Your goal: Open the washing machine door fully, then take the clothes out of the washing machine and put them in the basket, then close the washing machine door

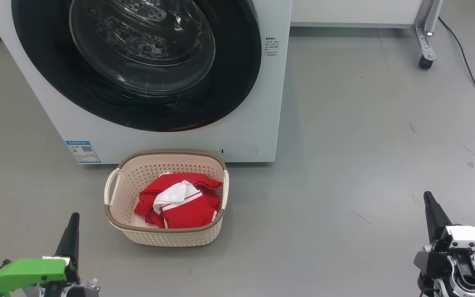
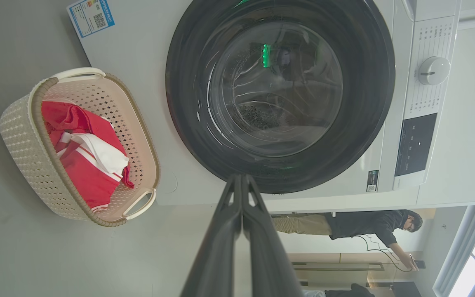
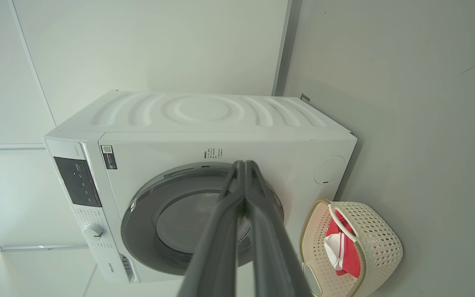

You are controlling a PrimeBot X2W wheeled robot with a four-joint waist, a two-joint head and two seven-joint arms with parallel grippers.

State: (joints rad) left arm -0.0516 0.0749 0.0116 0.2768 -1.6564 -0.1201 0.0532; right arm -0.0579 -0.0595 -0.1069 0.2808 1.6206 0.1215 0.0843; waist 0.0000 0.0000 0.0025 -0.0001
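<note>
grey smooth floor lies before the robot, with a few small scuff marks on it. on this floor stands the washing machine, white, and the washing machine door is shut flat against its front. through the clear glass centre one sees the steel drum with its holes. a small blue label sits at the lower corner of the front. in the left wrist view a round white dial and a dark control panel are on the strip beside the door.

the basket stands on the floor just in front of the machine, under the door; if it touches the machine i cannot tell. the clothes, red with white parts, lie crumpled inside the basket, lower than its brown rim.

the left gripper is at the lower left of the head view, near the left side of the basket but apart from it. its jaws are pressed together with nothing between them, and the left wrist view shows the two dark fingers meeting at the tip. the right gripper is at the lower right, well apart from basket and machine. its jaws are also pressed together and empty.

farther back a black caster of a metal frame and a dark cable are on the floor. a person in a dark top shows in the left wrist view, past the machine.
</note>
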